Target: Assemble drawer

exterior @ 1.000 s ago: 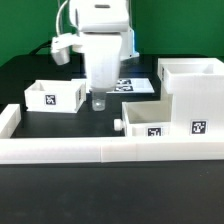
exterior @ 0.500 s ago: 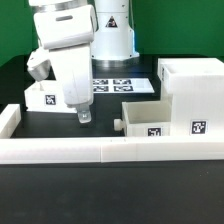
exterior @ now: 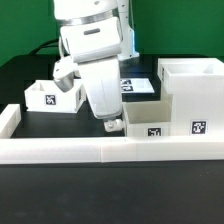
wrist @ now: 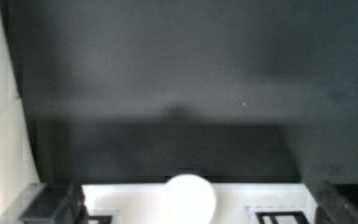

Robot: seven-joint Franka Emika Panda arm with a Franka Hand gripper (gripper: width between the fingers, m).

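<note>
Standing against the tall white boxy plastic housing point(exterior: 190, 88) was one small white open-topped tray point(exterior: 152, 119). The gripper point(exterior: 110, 126) hung near, spread wide, empty. A second matching tray point(exterior: 55, 95) lay well apart.

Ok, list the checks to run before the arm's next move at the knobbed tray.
1. Fingers open: ok, wide apart in the wrist view.
2. Knob centred between them: ok.
3. Gripper empty: ok, nothing held.
4. Gripper down at the knob end of the knobbed tray: ok; whether it touches the knob, cannot tell.
5. Housing upright beside that tray: ok; whether the tray is seated in it, cannot tell.
6. Second tray out of the way on the exterior view's left: ok.
</note>
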